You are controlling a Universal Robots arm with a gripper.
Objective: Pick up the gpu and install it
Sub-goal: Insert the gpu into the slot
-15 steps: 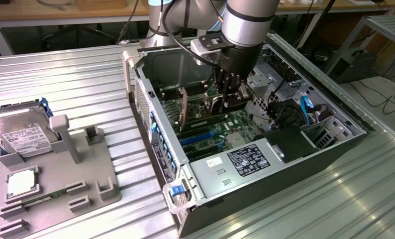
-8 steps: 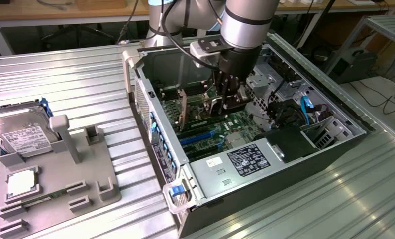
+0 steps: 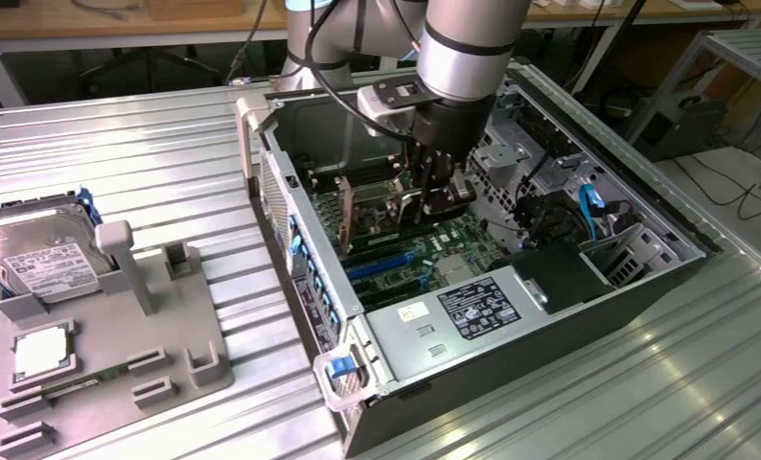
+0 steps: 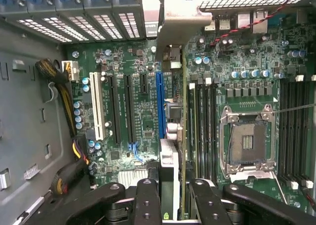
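1. Holding the gpu [image 4: 170, 165] edge-on, my claw [image 4: 175, 198] clamped on it, just above the motherboard [image 4: 123, 136] inside the open computer case [image 3: 521, 383].
2. My worry: misaligned beside the blue slot [image 4: 160, 104], it could jam or scrape components.

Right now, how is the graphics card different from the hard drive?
The graphics card stands on edge inside the case, held by the gripper; the hard drive sits in the gray holder outside. The card carries a black block; the drive is silver, white-labelled. Both are flat.
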